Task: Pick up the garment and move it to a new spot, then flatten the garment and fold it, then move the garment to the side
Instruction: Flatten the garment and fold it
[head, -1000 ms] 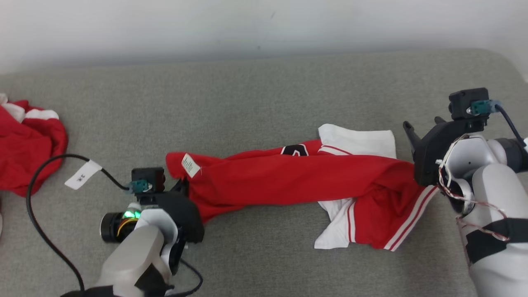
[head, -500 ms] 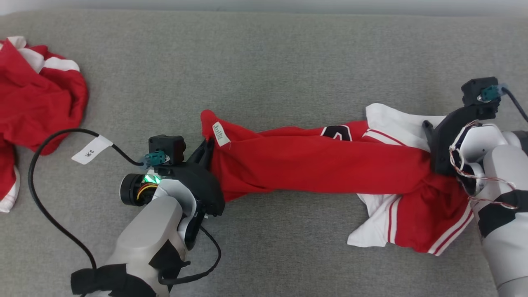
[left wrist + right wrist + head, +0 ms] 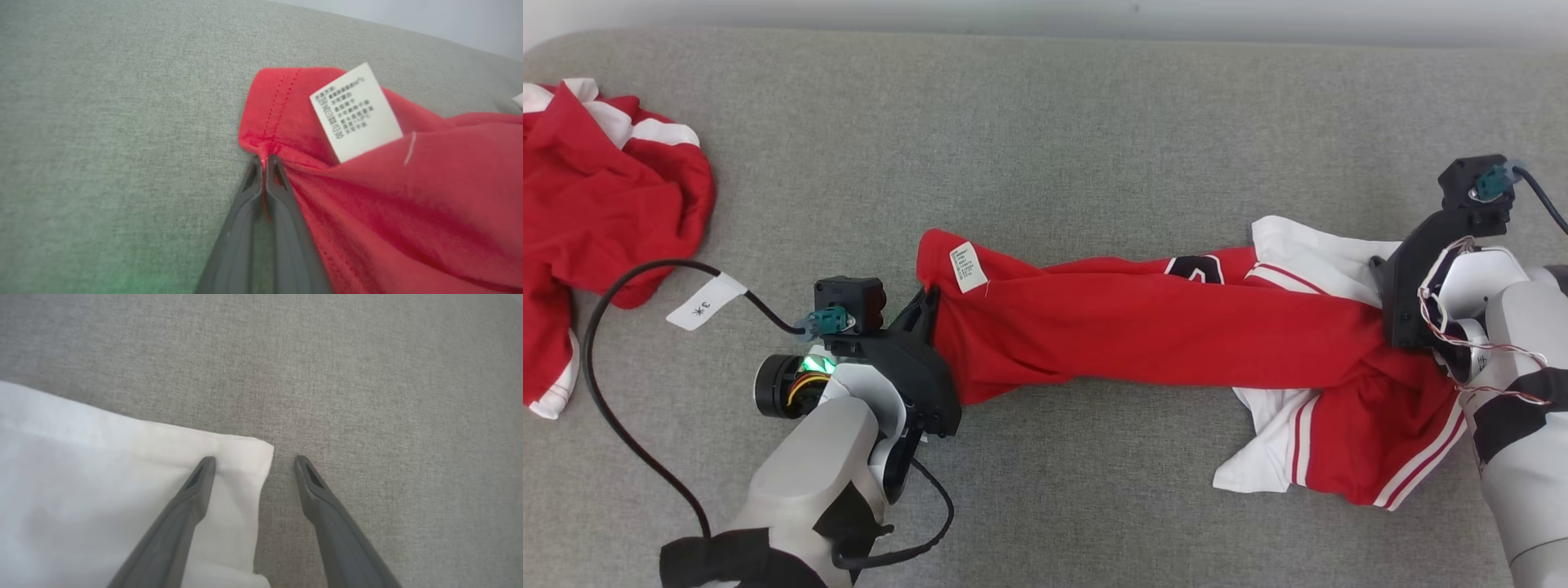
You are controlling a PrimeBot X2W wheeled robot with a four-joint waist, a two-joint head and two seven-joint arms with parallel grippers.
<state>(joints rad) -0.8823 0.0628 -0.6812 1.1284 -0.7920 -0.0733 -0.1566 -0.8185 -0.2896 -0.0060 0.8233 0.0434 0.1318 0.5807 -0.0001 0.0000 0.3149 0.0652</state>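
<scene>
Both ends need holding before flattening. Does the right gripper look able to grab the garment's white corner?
Likely yes: the right gripper is open, straddling the white corner, nothing in the way.

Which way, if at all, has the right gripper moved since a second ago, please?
Yes. Against the white sleeve, the right gripper went left: once clear of its right edge, its open fingers now straddle that corner.

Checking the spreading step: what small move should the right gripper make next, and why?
Probably close the right gripper on the white sleeve corner. Its jaws stand open, one finger over that corner, the other over the grey cushion, while the left gripper is shut on the garment at its red hem, so this end lacks a grip.
</scene>
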